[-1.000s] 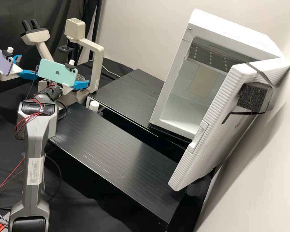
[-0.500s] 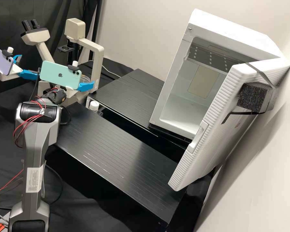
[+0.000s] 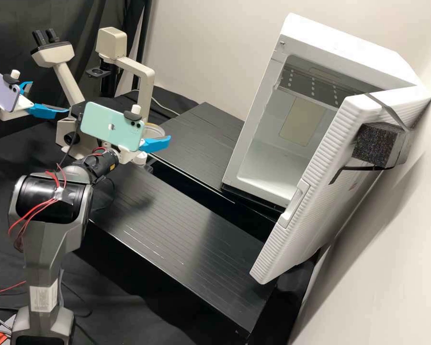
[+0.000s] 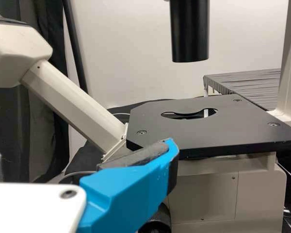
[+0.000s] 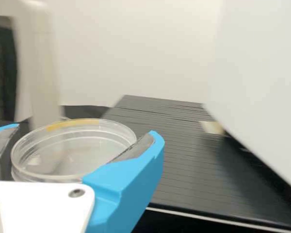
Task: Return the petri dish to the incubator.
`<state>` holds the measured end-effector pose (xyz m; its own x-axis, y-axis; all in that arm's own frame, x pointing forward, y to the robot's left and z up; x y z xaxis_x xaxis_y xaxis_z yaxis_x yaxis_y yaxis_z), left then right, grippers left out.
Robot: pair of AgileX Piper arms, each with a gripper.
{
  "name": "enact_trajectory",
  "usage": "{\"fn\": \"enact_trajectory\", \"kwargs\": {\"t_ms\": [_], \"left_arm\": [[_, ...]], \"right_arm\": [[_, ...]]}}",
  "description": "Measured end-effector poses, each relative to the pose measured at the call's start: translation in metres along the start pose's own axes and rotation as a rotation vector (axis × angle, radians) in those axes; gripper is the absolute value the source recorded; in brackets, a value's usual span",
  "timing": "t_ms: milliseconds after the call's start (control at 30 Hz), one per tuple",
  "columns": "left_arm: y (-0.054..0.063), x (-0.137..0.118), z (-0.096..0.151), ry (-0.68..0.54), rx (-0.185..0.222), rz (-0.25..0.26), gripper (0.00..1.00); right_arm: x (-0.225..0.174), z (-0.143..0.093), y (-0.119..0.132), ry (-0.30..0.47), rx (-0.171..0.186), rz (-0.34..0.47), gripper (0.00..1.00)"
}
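The dish (image 5: 70, 153) is in the right gripper (image 5: 83, 131), its two blue fingers closed on opposite sides of the rim, and it rides about level in the air. What matters now is how it lies to the incubator (image 3: 354, 43): in the high view the dish is by the left end of the far black board (image 3: 201, 139), and the incubator's open front is well apart from it, past that board's right end. The carry should therefore run rightward along the board, with the flat of the dish kept level and one edge leading into the opening. The door (image 3: 297, 211) is swung wide on the near side of the opening, so a path over the far board looks better than one cutting across the near board (image 3: 177, 215), where the door's free edge could catch the gripper. The right arm is plainly the nearer and already has the dish; the left gripper (image 3: 50, 97), back by the microscope (image 3: 142, 72), has its fingers spread and holds nothing, and need not take part. I judge this to be the carrying stage, with placing yet to be done. A tilt could let the dish slip from the fingers.
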<state>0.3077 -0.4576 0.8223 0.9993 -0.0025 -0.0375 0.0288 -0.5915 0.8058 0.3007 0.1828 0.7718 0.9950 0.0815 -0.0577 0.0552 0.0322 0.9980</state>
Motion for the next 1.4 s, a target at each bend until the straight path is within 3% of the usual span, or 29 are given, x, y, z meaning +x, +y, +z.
{"fn": "enact_trajectory", "kwargs": {"t_ms": [133, 400, 867, 967, 1100, 1233, 1400], "left_arm": [[0.0, 0.0, 0.0, 0.0, 0.0, 0.0, 1.0], [0.0, 0.0, 0.0, 0.0, 0.0, 0.0, 1.0], [0.0, 0.0, 0.0, 0.0, 0.0, 0.0, 1.0], [0.0, 0.0, 0.0, 0.0, 0.0, 0.0, 1.0], [0.0, 0.0, 0.0, 0.0, 0.0, 0.0, 1.0], [0.0, 0.0, 0.0, 0.0, 0.0, 0.0, 1.0], [0.0, 0.0, 0.0, 0.0, 0.0, 0.0, 1.0]], "right_arm": [[-0.003, 0.018, 0.02, -0.079, 0.03, 0.061, 0.0], [0.001, 0.057, 0.052, -0.24, 0.048, 0.187, 0.0], [0.003, 0.093, 0.109, -0.347, 0.066, 0.373, 0.0], [0.011, 0.095, 0.117, -0.356, 0.056, 0.401, 0.0], [0.027, 0.099, 0.126, -0.379, 0.01, 0.429, 0.0], [0.037, 0.11, 0.137, -0.431, 0.021, 0.479, 0.0], [0.047, 0.122, 0.141, -0.474, -0.001, 0.487, 0.0]]}}
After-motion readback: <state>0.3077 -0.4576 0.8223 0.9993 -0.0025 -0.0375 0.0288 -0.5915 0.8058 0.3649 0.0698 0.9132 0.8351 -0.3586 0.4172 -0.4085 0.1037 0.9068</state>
